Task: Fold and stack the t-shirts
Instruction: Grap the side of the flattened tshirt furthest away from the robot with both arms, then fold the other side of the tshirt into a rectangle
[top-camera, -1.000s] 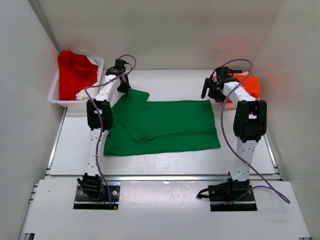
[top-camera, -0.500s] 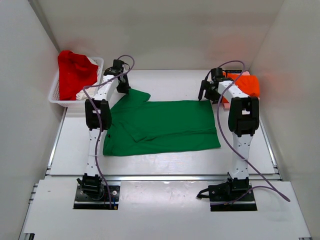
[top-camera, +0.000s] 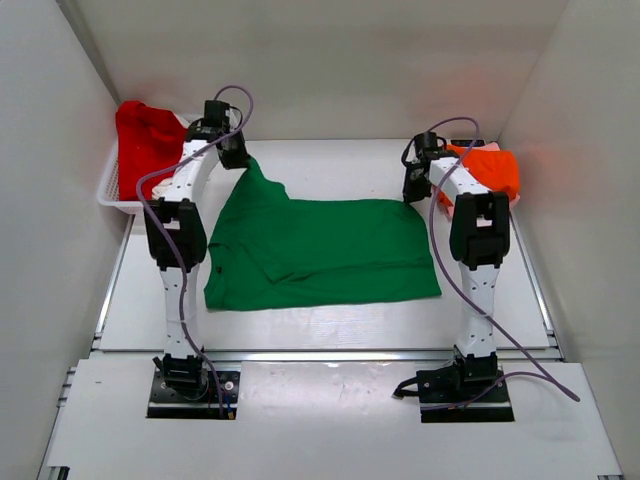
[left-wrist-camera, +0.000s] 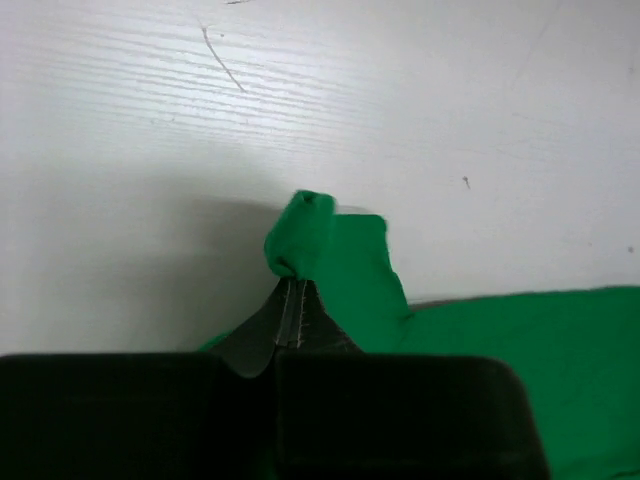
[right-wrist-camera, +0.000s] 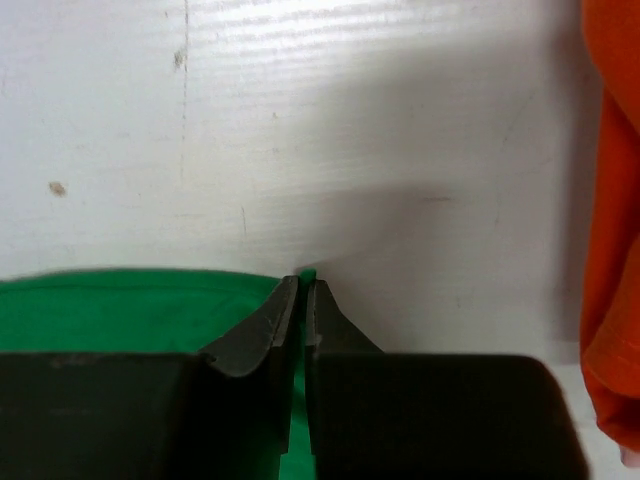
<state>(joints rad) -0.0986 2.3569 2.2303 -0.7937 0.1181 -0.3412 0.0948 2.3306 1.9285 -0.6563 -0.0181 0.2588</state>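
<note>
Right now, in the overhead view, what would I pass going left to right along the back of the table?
Red t-shirt in the basket, left claw, right claw, orange t-shirt. The green t-shirt reaches from one claw to the other, so it has no clear place.

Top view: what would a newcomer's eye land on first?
The bright green t-shirt spread across the middle of the table, its far-left corner held up in a peak by the left gripper. The right gripper is shut on the far-right corner. Next, the orange shirt at the far right and the red shirt heaped in the white basket at the far left.
</note>
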